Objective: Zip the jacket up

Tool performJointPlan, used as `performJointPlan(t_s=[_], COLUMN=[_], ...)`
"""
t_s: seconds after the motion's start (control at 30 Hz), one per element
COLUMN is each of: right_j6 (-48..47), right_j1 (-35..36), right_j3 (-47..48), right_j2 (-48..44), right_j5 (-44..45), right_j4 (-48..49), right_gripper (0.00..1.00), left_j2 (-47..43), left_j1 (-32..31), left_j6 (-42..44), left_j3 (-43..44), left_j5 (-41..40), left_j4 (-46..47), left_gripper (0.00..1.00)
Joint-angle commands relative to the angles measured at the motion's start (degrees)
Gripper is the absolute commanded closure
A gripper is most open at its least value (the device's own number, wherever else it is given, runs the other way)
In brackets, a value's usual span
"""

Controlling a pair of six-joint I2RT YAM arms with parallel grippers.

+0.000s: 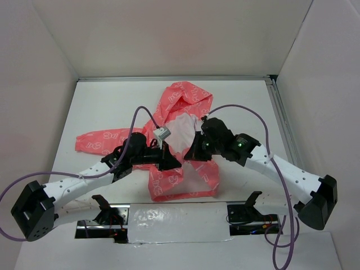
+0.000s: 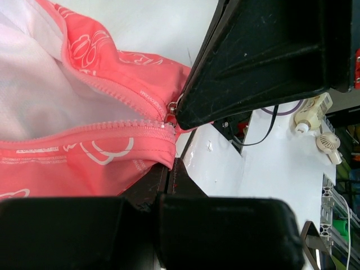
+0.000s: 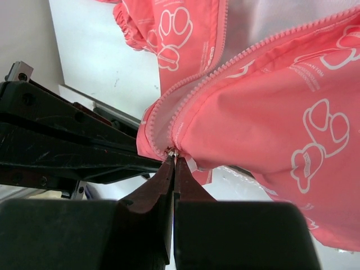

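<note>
Coral-pink cloth with white prints lies in the middle of the table (image 1: 107,101). This is the jacket (image 1: 183,97), with its hood toward the far wall, one sleeve (image 1: 98,140) stretched out to the left, and its front spread open on the pale lining (image 1: 183,126).

On the left, your left arm reaches low and inward from its base, and the left hand (image 1: 169,162) sits at the bottom hem (image 2: 84,152). In its wrist view the fingers look pressed together on that hem, just under the foot of the zip. The cloth covers their tips, so I judge this to be a grip rather than see it plainly.

In the middle, the two rows of teeth (image 2: 112,128) meet only at the very bottom and part widely above that. The start looks made, and nearly the whole run up to the collar is left.

On the right, your right arm comes in bent at the elbow. The right hand (image 3: 173,164) has its fingers closed on the small metal zip pull (image 3: 171,151) where the teeth meet. The two hands are just beside each other.
</note>
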Motion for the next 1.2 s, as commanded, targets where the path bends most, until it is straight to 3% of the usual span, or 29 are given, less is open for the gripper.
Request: performJointPlan(t_s=[0.0, 0.13, 0.3, 0.33, 0.37, 0.43, 0.47, 0.5, 0.57, 0.77, 0.9, 1.0, 1.17], right_j6=[-3.8, -11.2, -17.8, -17.4, -17.2, -17.0, -17.0, -16.9, -17.2, -18.3, -17.4, -16.9, -17.4], right_j1=[-2.8, -1.7, 1.9, 2.5, 3.4, 4.6, 4.8, 4.9, 4.9, 5.2, 4.7, 3.2, 2.3], right_j3=[6.2, 7.6, 7.9, 8.2, 8.1, 7.9, 7.8, 8.0, 8.3, 12.0, 14.9, 16.7, 18.0], right_j2=[0.0, 2.1, 2.8, 3.1, 3.1, 2.8, 2.1, 2.0, 1.4, 2.9, 3.1, 3.2, 3.6], right_j5=[11.4, 17.4, 8.4, 8.4, 9.1, 9.1, 8.7, 8.8, 8.6, 9.2, 7.3, 4.8, 3.2], right_j4=[7.4, 6.7, 6.8, 5.4, 4.1, 2.6, 1.3, 0.6, -0.5, -3.5, -4.9, -6.0, -6.8], right_gripper=[1.00, 1.00, 1.00, 1.00, 1.00, 1.00, 1.00, 1.00, 1.00, 1.00, 1.00, 1.00, 1.00], left_j2=[2.2, 2.3, 2.2, 2.1, 1.8, 0.4, -0.7, -1.3, -2.5, -6.0, -6.2, -4.7, -0.2], left_j1=[-1.6, -1.5, -1.5, -1.5, -1.6, -1.6, -1.6, -1.6, -2.1, -6.0, -10.6, -16.4, -20.4], left_j6=[-0.1, 0.5, -1.2, -0.7, -0.4, 0.4, 0.6, 1.8, 3.2, 5.6, 11.7, 15.6, 20.6], left_j3=[-2.7, -3.1, 0.7, 1.3, 2.1, 4.4, 5.3, 6.8, 7.9, 11.9, 13.3, 14.1, 15.6], left_j5=[6.4, 10.0, 5.1, 3.0, 1.5, -2.3, -5.4, -6.8, -9.7, -20.6, -28.0, -38.4, -51.4], left_j4=[-14.0, -14.4, -21.9, -22.7, -23.8, -25.0, -25.8, -26.0, -25.6, -24.3, -21.5, -18.6, -14.5], left_gripper=[1.00, 1.00, 1.00, 0.96, 0.79, 0.65, 0.46, 0.40, 0.01, 0.01, 0.01, 0.01, 0.03])
